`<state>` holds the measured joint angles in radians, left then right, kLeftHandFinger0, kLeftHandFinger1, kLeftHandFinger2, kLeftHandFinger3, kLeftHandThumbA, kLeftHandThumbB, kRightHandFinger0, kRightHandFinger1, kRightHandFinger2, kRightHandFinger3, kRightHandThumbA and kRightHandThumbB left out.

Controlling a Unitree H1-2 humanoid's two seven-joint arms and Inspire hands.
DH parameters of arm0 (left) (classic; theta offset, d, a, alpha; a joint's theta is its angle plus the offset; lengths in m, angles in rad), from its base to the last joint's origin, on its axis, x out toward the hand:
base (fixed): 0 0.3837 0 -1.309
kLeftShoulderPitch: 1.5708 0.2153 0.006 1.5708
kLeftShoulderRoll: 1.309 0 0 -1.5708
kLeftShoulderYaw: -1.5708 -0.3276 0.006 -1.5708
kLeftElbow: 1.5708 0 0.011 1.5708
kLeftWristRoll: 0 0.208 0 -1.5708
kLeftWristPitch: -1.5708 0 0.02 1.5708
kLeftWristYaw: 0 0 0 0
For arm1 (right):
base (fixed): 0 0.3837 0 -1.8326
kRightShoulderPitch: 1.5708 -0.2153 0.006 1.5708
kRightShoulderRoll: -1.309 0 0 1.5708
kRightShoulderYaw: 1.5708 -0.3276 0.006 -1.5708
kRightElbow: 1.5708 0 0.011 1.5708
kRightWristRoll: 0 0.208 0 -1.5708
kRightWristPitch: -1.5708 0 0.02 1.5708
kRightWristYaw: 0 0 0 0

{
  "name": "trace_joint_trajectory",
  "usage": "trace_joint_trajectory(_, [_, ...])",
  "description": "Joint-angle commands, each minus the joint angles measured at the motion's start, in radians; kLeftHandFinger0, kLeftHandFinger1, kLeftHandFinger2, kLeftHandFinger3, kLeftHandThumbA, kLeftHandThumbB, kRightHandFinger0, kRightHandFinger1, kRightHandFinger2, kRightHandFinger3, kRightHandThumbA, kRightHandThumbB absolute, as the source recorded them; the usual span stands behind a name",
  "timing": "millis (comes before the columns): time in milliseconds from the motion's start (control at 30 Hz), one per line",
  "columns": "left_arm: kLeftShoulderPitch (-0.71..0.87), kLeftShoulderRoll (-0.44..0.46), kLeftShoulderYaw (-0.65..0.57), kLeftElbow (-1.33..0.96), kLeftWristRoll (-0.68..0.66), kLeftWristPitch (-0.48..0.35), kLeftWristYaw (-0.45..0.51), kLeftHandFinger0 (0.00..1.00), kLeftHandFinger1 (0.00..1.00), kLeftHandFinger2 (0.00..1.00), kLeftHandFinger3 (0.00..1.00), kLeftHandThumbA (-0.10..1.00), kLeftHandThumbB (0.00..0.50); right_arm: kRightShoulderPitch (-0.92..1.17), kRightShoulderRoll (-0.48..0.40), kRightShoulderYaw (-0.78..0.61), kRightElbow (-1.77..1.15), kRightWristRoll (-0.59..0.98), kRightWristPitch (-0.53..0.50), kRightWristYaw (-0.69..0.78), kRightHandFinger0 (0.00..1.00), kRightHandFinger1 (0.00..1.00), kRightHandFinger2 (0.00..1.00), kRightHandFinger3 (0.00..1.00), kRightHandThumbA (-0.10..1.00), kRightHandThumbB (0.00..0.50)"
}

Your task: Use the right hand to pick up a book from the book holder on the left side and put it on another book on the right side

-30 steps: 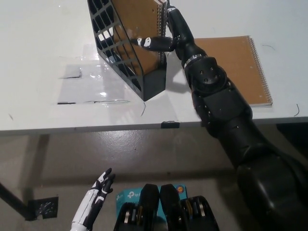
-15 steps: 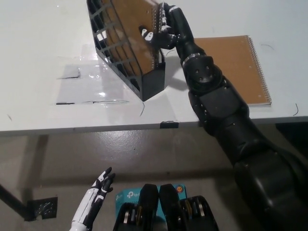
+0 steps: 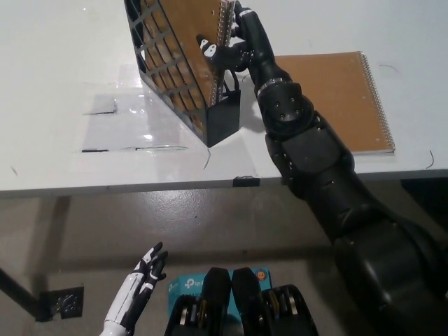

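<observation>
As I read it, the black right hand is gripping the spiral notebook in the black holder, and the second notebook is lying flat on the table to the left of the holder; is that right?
Not quite. The head view shows the second notebook lying flat on the table to the right of the black holder, not the left. The rest holds: the black right hand is gripping the spiral notebook in the holder.

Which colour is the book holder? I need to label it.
Black, an open grid of mesh, seen in the head view: the book holder with a brown spiral notebook inside.
</observation>
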<state>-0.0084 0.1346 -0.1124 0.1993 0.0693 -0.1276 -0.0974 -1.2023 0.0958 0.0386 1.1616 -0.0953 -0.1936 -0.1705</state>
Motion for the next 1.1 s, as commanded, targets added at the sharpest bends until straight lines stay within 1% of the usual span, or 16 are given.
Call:
trace_joint_trajectory(0, [-0.001, 0.007, 0.001, -0.016, -0.013, -0.017, -0.023, 0.95, 1.0, 0.99, 1.0, 0.93, 0.133, -0.06, 0.023, -0.067, -0.081, 0.1, 0.007, 0.056, 0.0, 0.4, 0.8, 0.87, -0.1, 0.113])
trace_joint_trajectory(33, [-0.001, 0.008, 0.0, -0.014, -0.013, -0.021, -0.024, 0.95, 1.0, 0.99, 1.0, 0.93, 0.131, -0.066, 0.031, -0.124, -0.09, 0.179, -0.002, 0.11, 0.0, 0.41, 0.81, 0.91, -0.1, 0.102])
trace_joint_trajectory(100, [-0.003, 0.009, 0.001, -0.002, -0.014, -0.036, -0.024, 0.95, 1.0, 0.99, 1.0, 0.93, 0.13, -0.086, 0.046, -0.222, -0.126, 0.296, 0.056, 0.159, 0.0, 0.42, 0.8, 0.85, -0.1, 0.125])
trace_joint_trajectory(133, [-0.008, 0.008, 0.001, 0.002, -0.01, -0.037, -0.021, 0.94, 1.0, 0.98, 1.0, 0.92, 0.125, -0.103, 0.057, -0.287, -0.154, 0.372, 0.108, 0.177, 0.0, 0.41, 0.79, 0.81, -0.1, 0.119])
trace_joint_trajectory(167, [-0.01, 0.008, 0.001, 0.003, -0.006, -0.039, -0.017, 0.93, 0.98, 0.97, 1.0, 0.92, 0.116, -0.113, 0.063, -0.325, -0.182, 0.42, 0.147, 0.187, 0.0, 0.41, 0.8, 0.8, -0.1, 0.103])
trace_joint_trajectory(267, [-0.012, 0.007, -0.003, 0.011, 0.011, -0.056, -0.007, 0.89, 0.96, 0.94, 1.0, 0.92, 0.105, -0.141, 0.07, -0.425, -0.265, 0.547, 0.269, 0.217, 0.0, 0.44, 0.87, 0.86, -0.1, 0.079])
trace_joint_trajectory(300, [-0.012, 0.006, -0.003, 0.005, 0.011, -0.05, -0.007, 0.88, 0.95, 0.94, 1.0, 0.93, 0.104, -0.151, 0.073, -0.455, -0.281, 0.583, 0.29, 0.22, 0.0, 0.43, 0.87, 0.87, -0.1, 0.076])
trace_joint_trajectory(367, [-0.014, 0.003, -0.001, 0.006, 0.008, -0.047, -0.006, 0.87, 0.94, 0.92, 1.0, 0.92, 0.105, -0.171, 0.071, -0.489, -0.316, 0.624, 0.32, 0.221, 0.0, 0.39, 0.82, 0.88, -0.1, 0.086])
trace_joint_trajectory(500, [-0.012, 0.001, 0.003, -0.002, -0.003, -0.025, -0.01, 0.86, 0.93, 0.91, 1.0, 0.92, 0.117, -0.193, 0.067, -0.522, -0.391, 0.654, 0.383, 0.204, 0.0, 0.37, 0.83, 0.88, -0.1, 0.098])
trace_joint_trajectory(600, [-0.013, 0.004, 0.0, 0.0, 0.001, -0.031, -0.013, 0.86, 0.93, 0.91, 1.0, 0.92, 0.104, -0.203, 0.061, -0.533, -0.423, 0.658, 0.411, 0.2, 0.0, 0.37, 0.84, 0.86, -0.1, 0.079])
trace_joint_trajectory(700, [-0.013, 0.005, -0.004, 0.003, 0.01, -0.04, -0.009, 0.85, 0.92, 0.9, 1.0, 0.93, 0.097, -0.211, 0.056, -0.538, -0.439, 0.657, 0.419, 0.2, 0.0, 0.39, 0.84, 0.83, -0.1, 0.093])
trace_joint_trajectory(767, [-0.014, 0.003, -0.002, 0.008, 0.008, -0.038, -0.009, 0.85, 0.91, 0.89, 1.0, 0.94, 0.11, -0.218, 0.05, -0.538, -0.456, 0.654, 0.433, 0.191, 0.0, 0.4, 0.85, 0.84, -0.1, 0.09])
trace_joint_trajectory(833, [-0.016, 0.004, -0.003, 0.011, 0.01, -0.04, -0.008, 0.85, 0.91, 0.88, 1.0, 0.94, 0.106, -0.226, 0.041, -0.54, -0.457, 0.659, 0.434, 0.204, 0.0, 0.38, 0.83, 0.86, -0.1, 0.077])
trace_joint_trajectory(900, [-0.015, 0.003, -0.004, 0.008, 0.011, -0.038, -0.007, 0.84, 0.91, 0.88, 1.0, 0.94, 0.106, -0.235, 0.032, -0.535, -0.466, 0.655, 0.437, 0.208, 0.0, 0.38, 0.82, 0.88, -0.1, 0.088])
trace_joint_trajectory(1000, [-0.016, 0.005, -0.006, 0.012, 0.013, -0.041, -0.01, 0.84, 0.9, 0.87, 1.0, 0.95, 0.106, -0.246, 0.024, -0.514, -0.487, 0.634, 0.435, 0.207, 0.0, 0.38, 0.83, 0.89, -0.1, 0.069])
trace_joint_trajectory(1067, [-0.017, 0.006, -0.009, 0.013, 0.016, -0.047, -0.011, 0.83, 0.89, 0.86, 1.0, 0.96, 0.106, -0.257, 0.017, -0.506, -0.51, 0.634, 0.453, 0.195, 0.0, 0.39, 0.82, 0.91, -0.1, 0.07])
